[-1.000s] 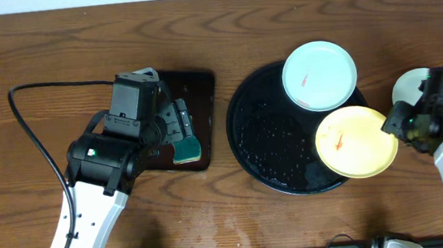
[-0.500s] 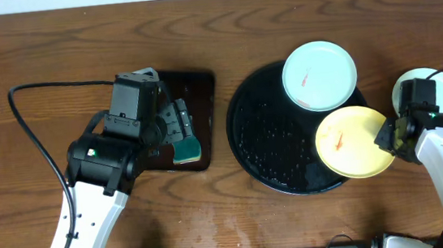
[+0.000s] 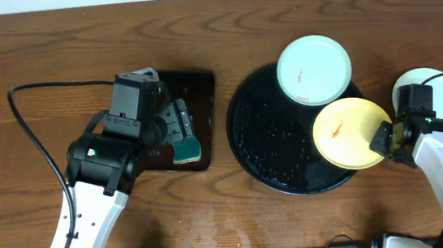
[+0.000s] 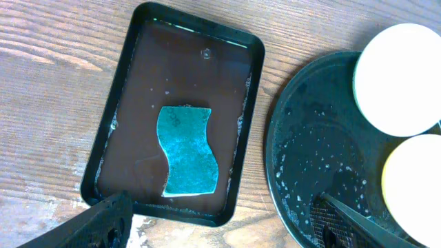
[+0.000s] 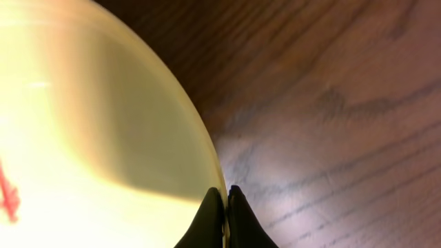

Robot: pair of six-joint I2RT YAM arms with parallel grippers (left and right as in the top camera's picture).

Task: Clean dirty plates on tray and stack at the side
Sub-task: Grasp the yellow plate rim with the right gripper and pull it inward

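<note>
Pinching the rim of the yellow plate point(image 3: 349, 132), my right jaws are closed down to the thickness of the lip, one finger on each face, at the plate's outer right edge. The plate sits over the right side of the round tray point(image 3: 271, 135), with its edge reaching past the tray's rim toward the tabletop point(image 3: 220, 26). Whether it rests on the tray or is already raised cannot be told. A mint plate point(image 3: 314, 69) overlaps the tray's far rim. A third plate point(image 3: 438, 91) lies on the tabletop just beyond my right wrist.

Handling, as judged: the plate looks light, stiff and glossy, and the tray is beaded with droplets, so the lip is probably slick. An edge pinch leaves most of the plate hanging off one side, so it may sag or swivel between the fingers. A deeper bite on the rim would steady it.

The overhead view alone shows all three plates and the red smear point(image 3: 338, 131). Only the right wrist view shows the fingers meeting on the lip. The left wrist view shows my left jaws spread wide and holding nothing, above the sponge point(image 4: 187, 151) lying in the rectangular tray point(image 4: 186, 76).
</note>
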